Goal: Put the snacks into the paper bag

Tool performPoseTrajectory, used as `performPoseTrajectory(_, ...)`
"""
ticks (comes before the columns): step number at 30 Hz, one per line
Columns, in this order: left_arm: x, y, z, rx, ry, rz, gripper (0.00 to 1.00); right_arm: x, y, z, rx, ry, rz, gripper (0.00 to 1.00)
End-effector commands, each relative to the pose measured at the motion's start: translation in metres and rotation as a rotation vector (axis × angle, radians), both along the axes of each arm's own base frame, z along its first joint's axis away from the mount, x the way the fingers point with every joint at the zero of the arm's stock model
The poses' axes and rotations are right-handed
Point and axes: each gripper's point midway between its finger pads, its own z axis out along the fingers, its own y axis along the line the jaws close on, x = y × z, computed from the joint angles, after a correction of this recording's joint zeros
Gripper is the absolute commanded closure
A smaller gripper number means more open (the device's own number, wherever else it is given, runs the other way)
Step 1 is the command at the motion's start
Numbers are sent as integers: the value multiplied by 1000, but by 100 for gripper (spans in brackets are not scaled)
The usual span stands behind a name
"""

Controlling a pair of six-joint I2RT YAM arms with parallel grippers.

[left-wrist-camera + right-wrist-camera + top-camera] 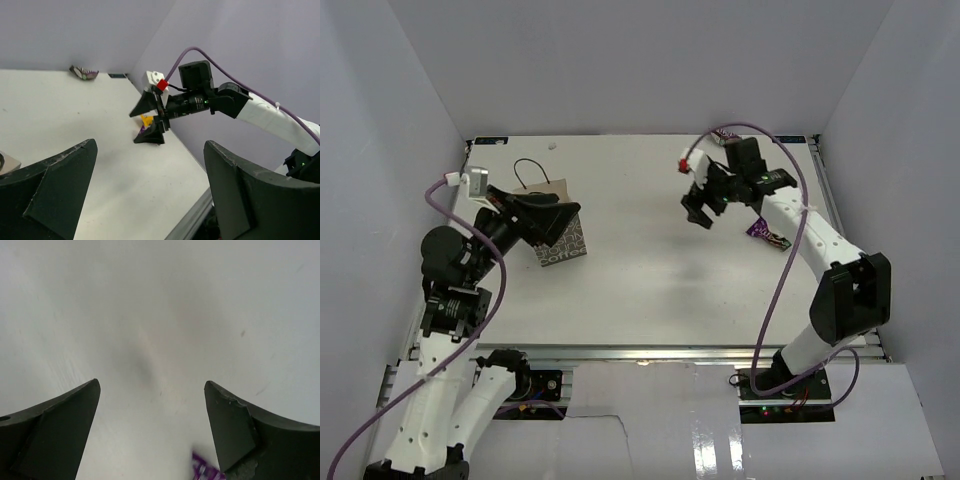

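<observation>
Looking first at a purple packet, lying flat close to the right edge of the bench, partly tucked under the right forearm. Noting another dark, crinkly packet against the far edge, near the far-right corner; too small for telling its colour. Finding the paper bag well apart from both, toward the far-left corner, upright with its printed side facing the near edge, tan rim and cord handle at the top. Not seeing into the bag, so not counting what is inside.

Judging the step in hand as a fetch: hovering with the right claw spread wide and carrying nothing, bare bench showing between its fingers, the purple packet just peeking in at the lower edge of the wrist view. Calling next for shifting toward the right edge, dropping over that packet, pinching it, then carrying it across to the bag's mouth.

Reaching out from the near-right corner with the right arm, elbow raised, wrist bending down toward mid-bench. Holding the left claw spread wide high above the bench, arm folded by the left edge.
</observation>
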Motion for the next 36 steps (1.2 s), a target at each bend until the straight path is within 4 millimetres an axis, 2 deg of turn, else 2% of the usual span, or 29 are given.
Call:
performPoseTrajectory(1,12,-16,-13,-11,61,-99,2,-49,-94,-62,-98,242,-55,10)
performPoseTrajectory(2,13,-19,-11,-10,48,-123,2,-46,-115,-64,-112,214,-62,10)
performPoseTrajectory(3,16,-22,-12,-11,54,-136,2,-42,-151,-62,-112,200,-139,10)
performPoseTrajectory(4,18,-24,-11,-15,50,-152,2,-40,-166,-61,-117,182,-154,10)
performPoseTrajectory(5,24,-29,-18,-10,75,-176,2,-38,-184,-59,-128,166,-171,10)
performPoseTrajectory(6,26,-30,-20,-12,82,-187,2,-36,-197,-62,-178,128,-123,9)
performPoseTrajectory(7,28,-33,-20,-19,84,-200,2,-33,-219,-65,-236,129,-157,9)
performPoseTrajectory(10,36,-39,-27,-21,120,-227,2,-24,-240,-85,-326,177,-160,6)
performPoseTrajectory(11,36,-42,-30,-21,132,-238,2,-27,-241,-101,-328,247,-153,5)
performPoseTrajectory(14,33,-46,-32,-25,141,-252,2,-20,-239,-110,-295,325,-182,0)
performPoseTrajectory(16,27,-43,-28,-32,128,-241,2,-14,-240,-123,-279,383,-230,7)
performPoseTrajectory(18,20,-39,-27,-38,119,-219,2,1,-245,-130,-285,370,-270,8)
performPoseTrajectory(22,13,-33,-28,-40,111,-189,2,13,-248,-145,-290,375,-304,13)
performPoseTrajectory(27,10,-33,-29,-46,124,-189,2,9,-242,-173,-321,421,-306,24)
performPoseTrajectory(32,8,-32,-23,-48,115,-188,2,6,-241,-185,-315,423,-322,35)
performPoseTrajectory(36,4,-30,-11,-54,90,-182,2,-1,-239,-192,-308,447,-317,50)
